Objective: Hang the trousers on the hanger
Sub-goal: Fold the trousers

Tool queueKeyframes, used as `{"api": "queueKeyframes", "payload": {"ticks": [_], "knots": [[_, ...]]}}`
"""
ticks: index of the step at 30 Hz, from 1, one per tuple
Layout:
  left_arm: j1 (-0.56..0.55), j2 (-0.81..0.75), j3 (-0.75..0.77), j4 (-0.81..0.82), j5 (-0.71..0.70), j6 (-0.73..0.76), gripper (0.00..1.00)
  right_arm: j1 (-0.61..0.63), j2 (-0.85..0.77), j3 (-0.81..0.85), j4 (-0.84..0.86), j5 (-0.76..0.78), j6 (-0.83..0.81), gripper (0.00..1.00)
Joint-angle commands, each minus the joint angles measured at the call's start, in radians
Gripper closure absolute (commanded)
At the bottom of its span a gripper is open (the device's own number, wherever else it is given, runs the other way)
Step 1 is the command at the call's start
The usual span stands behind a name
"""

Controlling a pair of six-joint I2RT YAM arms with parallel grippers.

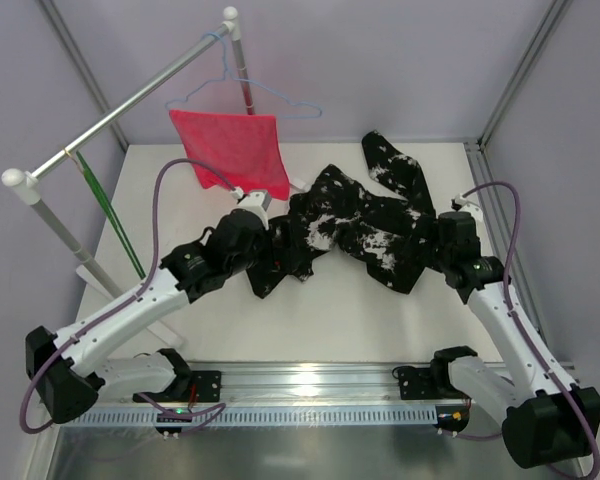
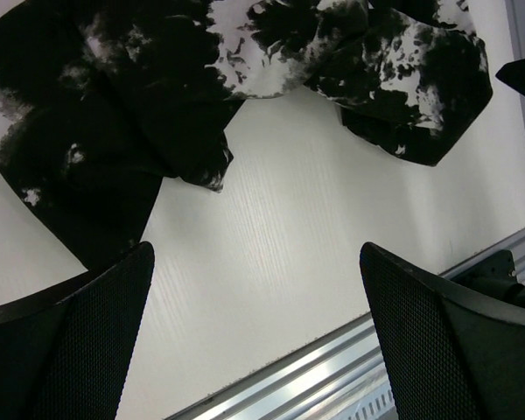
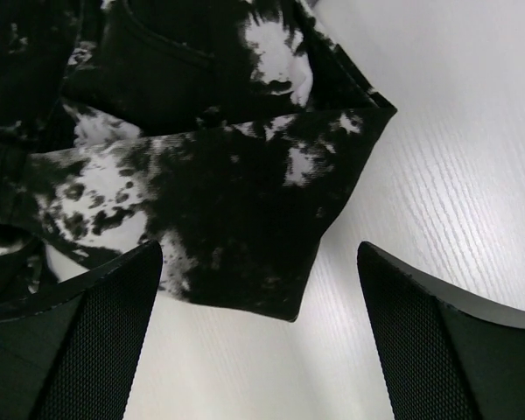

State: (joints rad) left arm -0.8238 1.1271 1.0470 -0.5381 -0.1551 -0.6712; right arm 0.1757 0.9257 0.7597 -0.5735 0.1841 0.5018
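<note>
Black, mesh-textured fingers [image 2: 87, 341] fill the bottom corners of each wrist view, spread wide apart with nothing between them. The left end effector [image 2: 255, 289] stands open over bare worktop [image 1: 330, 320], and the right end effector [image 3: 259, 280] is open too, with a folded corner of cloth lying just ahead of its gap.

That cloth is the trousers [image 1: 370, 225]: large, black, blotched with ragged white splashes, heaped in a crumpled sprawl across the middle of the worktop. One leg runs up toward the far edge. The rest is bunched in folds between the two arms, the left arm's head at the garment's left end and the right arm's at its right end. Neither one touches the fabric.

Well apart from them, at the far left, the hanger [image 1: 106, 210], thin and bright green, hangs from a slanted metal rail [image 1: 130, 97]. Farther along that rail a pale blue wire hanger [image 1: 302, 108] carries a red mesh cloth [image 1: 230, 145], whose lower edge drops near the trousers' left end.
</note>
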Motion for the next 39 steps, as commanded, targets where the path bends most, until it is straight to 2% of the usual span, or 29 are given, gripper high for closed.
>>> {"api": "queueKeyframes", "payload": {"ticks": [1, 5, 11, 12, 13, 15, 16, 20, 26, 30, 39], "knots": [[0.025, 0.043, 0.030, 0.069, 0.021, 0.018, 0.00, -0.056, 0.045, -0.033, 0.095, -0.023, -0.026, 0.07], [0.026, 0.074, 0.005, 0.089, 0.023, 0.015, 0.00, -0.081, 0.082, -0.085, 0.150, -0.075, -0.002, 0.10], [0.034, 0.089, -0.034, 0.101, 0.037, 0.007, 0.00, -0.079, 0.156, -0.119, 0.193, -0.092, 0.030, 0.25], [0.034, 0.091, -0.038, 0.099, 0.042, 0.009, 0.00, -0.081, 0.159, -0.117, 0.196, -0.092, 0.027, 0.35], [0.034, 0.092, -0.041, 0.098, 0.045, 0.009, 0.00, -0.081, 0.150, -0.117, 0.213, -0.104, 0.018, 0.56], [0.034, 0.089, -0.051, 0.098, 0.045, 0.010, 0.00, -0.079, 0.121, -0.111, 0.231, -0.135, 0.007, 0.79], [0.035, 0.086, -0.053, 0.099, 0.043, 0.010, 0.00, -0.078, 0.078, -0.103, 0.231, -0.162, -0.005, 0.96], [0.037, 0.085, -0.051, 0.093, 0.026, 0.012, 0.00, -0.015, -0.054, -0.005, 0.186, -0.199, -0.052, 0.96], [0.038, 0.092, -0.027, 0.069, 0.006, 0.035, 0.00, 0.157, -0.103, 0.283, 0.074, -0.132, -0.095, 0.96], [0.038, 0.092, -0.021, 0.055, 0.014, 0.051, 0.00, 0.174, -0.108, 0.409, 0.041, -0.135, -0.097, 0.96], [0.038, 0.118, -0.004, 0.040, 0.069, 0.105, 0.00, 0.176, -0.062, 0.582, 0.001, -0.155, -0.071, 0.96]]}}
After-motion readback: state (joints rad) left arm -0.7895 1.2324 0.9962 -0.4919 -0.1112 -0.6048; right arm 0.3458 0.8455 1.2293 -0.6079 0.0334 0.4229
